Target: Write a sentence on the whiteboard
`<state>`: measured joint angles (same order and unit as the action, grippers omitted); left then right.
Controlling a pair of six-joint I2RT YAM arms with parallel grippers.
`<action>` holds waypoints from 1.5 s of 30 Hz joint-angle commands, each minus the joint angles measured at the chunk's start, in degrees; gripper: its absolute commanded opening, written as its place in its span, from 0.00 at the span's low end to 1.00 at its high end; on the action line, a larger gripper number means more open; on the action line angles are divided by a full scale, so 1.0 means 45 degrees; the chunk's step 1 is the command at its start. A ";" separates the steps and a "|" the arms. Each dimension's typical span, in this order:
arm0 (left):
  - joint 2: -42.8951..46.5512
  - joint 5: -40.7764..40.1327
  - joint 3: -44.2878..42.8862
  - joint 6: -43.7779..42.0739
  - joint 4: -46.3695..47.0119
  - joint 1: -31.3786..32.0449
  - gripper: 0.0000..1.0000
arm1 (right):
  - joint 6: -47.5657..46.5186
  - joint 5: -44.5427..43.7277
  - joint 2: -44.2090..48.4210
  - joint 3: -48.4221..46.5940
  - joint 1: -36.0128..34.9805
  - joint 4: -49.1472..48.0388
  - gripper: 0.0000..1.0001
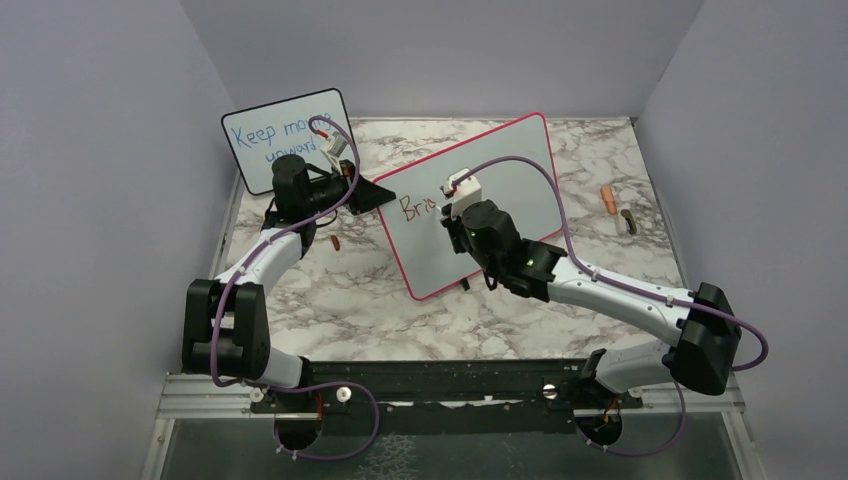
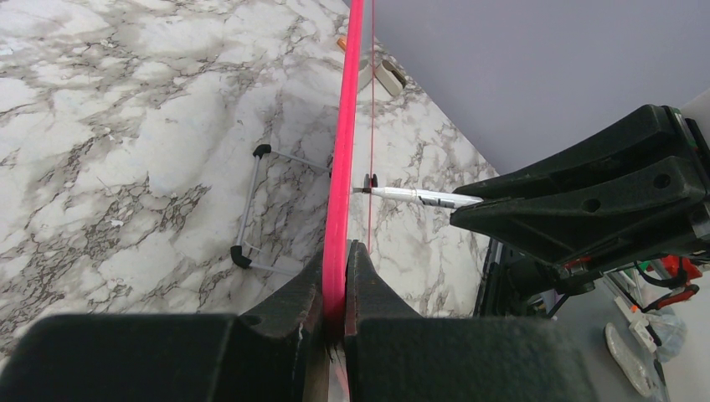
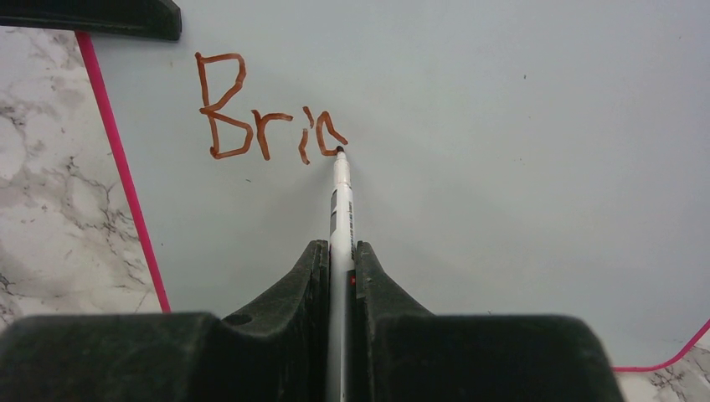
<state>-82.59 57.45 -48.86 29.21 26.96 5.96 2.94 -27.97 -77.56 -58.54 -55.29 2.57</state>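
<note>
The large rectangular whiteboard with rounded corners and a thin red-pink frame (image 1: 425, 258) stands tilted near the middle of the grey-veined white marble desk (image 1: 350, 320), propped from behind on a thin wire stand with black tips (image 2: 249, 209). The left end effector (image 2: 335, 280) is pressed together on the whiteboard's left frame edge, with one finger on each face. The right end effector (image 3: 339, 268) hangs in front of the whiteboard's writing face, pinching a slim white marker with a dark tip (image 3: 341, 197) between its fingers. The tip touches the whiteboard in its upper left area. There the reddish-brown handwritten sentence (image 3: 266, 109) reads only "Bri" plus an unfinished loop of a further letter, and the marker tip sits at the lower right end of that loop. The rest of the whiteboard's face is blank. Behind and to the left of the whiteboard stands a smaller black-framed board with blue handwriting (image 1: 285, 135), partly hidden by the left arm. Just left of the whiteboard's lower left corner a small reddish-brown piece (image 1: 336, 243) lies on the desk. Well to the right of the whiteboard lie a small orange piece (image 1: 607, 200) and a small dark object (image 1: 628, 222), too small to identify.
</note>
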 commanded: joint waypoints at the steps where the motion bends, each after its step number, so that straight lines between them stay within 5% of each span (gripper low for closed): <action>1: -0.0527 -0.0189 0.0150 -0.0964 -0.0952 0.0180 0.00 | -0.0087 -0.0371 -0.0090 -0.0009 0.0021 -0.0794 0.01; 45: -0.0515 -0.0208 0.0155 -0.0964 -0.0952 0.0171 0.00 | 0.0353 0.1221 -0.0147 -0.0399 0.0020 0.2493 0.01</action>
<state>-82.70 57.56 -48.86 29.21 26.94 5.87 4.05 -25.67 -77.56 -59.20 -55.29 9.78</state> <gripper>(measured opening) 0.084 0.163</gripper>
